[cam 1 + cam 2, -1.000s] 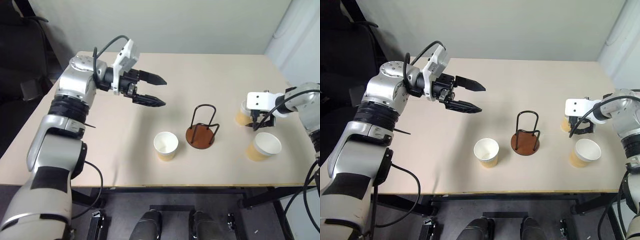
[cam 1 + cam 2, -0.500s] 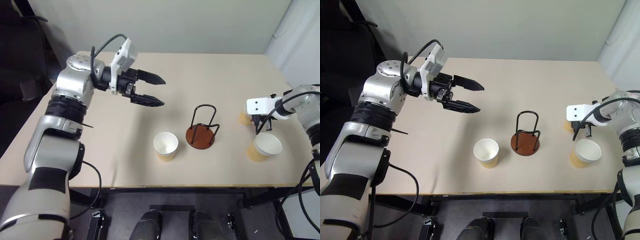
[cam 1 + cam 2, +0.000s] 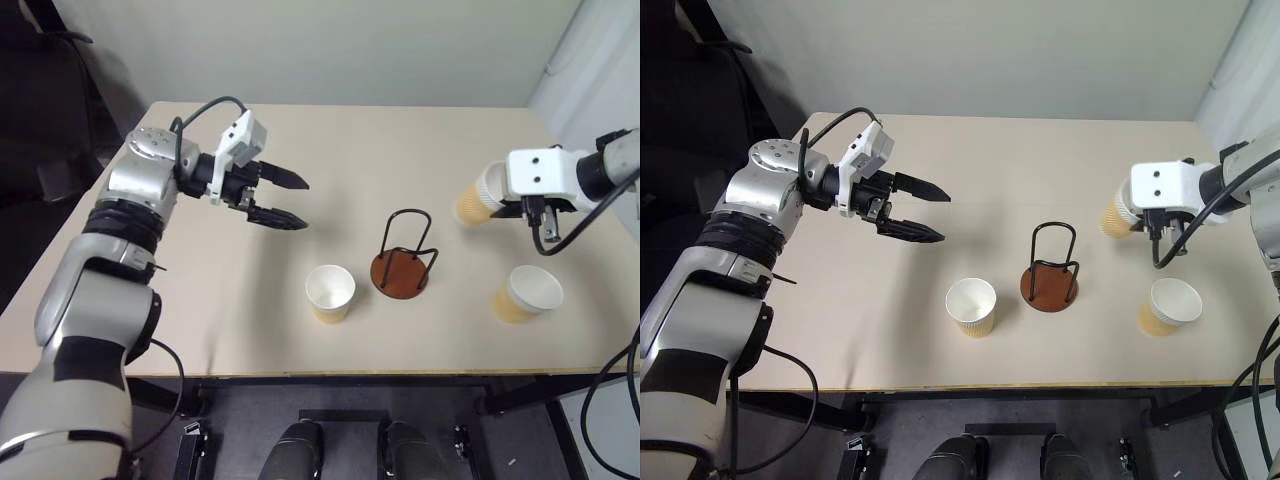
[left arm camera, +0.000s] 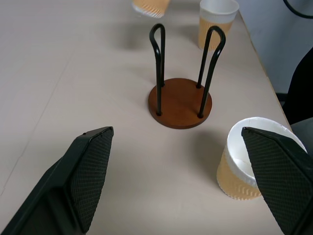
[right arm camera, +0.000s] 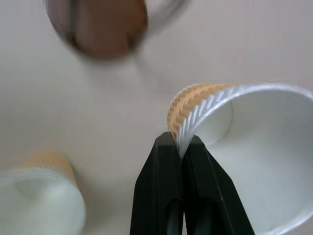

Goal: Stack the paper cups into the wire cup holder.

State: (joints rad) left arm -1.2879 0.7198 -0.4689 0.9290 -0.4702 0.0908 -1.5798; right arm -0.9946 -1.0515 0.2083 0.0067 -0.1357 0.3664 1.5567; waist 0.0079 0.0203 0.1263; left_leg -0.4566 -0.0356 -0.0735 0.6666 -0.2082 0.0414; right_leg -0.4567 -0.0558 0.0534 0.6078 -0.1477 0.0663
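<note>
My right gripper (image 5: 181, 140) is shut on the rim of one paper cup (image 3: 471, 204), pinching its wall and holding it tilted in the air, right of the wire cup holder (image 3: 404, 260). The holder stands mid-table on its reddish-brown disc, with nothing inside its black loops. A second paper cup (image 3: 330, 292) stands upright just left of the holder. Another paper cup (image 3: 527, 292) stands upright near the table's right front. My left gripper (image 3: 303, 204) hovers open and holds nothing, well left of the holder and pointing toward it.
The beige table (image 3: 200, 300) has its front edge close in front of the two standing cups. Its right edge lies just past the right cup. A dark chair (image 3: 50, 120) stands beyond the left edge.
My right gripper has closed on the far right cup's rim and raised it off the table, carrying it left toward the holder. My left gripper has shifted slightly left and down, still open.
</note>
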